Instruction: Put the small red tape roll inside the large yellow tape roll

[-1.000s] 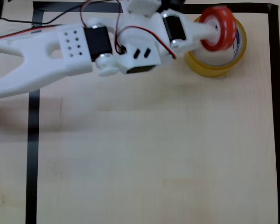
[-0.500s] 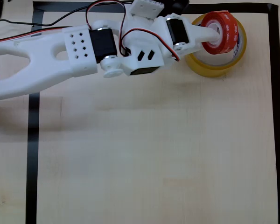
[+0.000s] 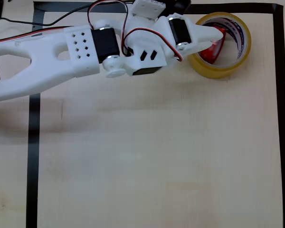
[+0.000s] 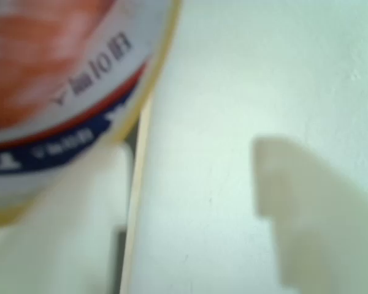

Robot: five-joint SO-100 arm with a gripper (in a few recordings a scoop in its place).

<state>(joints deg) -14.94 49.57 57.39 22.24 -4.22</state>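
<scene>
The large yellow tape roll (image 3: 244, 46) lies flat at the top right of the overhead view. The small red tape roll (image 3: 209, 53) sits down inside its centre hole, against the left inner wall and partly hidden under my white gripper (image 3: 217, 36). My gripper hangs over the yellow roll's left rim, open, with nothing between its fingers. The wrist view is blurred: the red roll (image 4: 40, 55) shows at the top left behind the yellow roll's printed white core (image 4: 92, 86), and my gripper (image 4: 190, 208) stands with its fingers partly apart.
A black tape border (image 3: 280, 118) frames the light wooden table, running down the right, along the top and down the left side (image 3: 33, 156). My white arm (image 3: 80, 47) stretches in from the left edge, trailing red and black wires.
The red roll was held over the yellow roll's hole; now it has dropped inside the ring and my gripper has let go of it. The arm has barely moved.
</scene>
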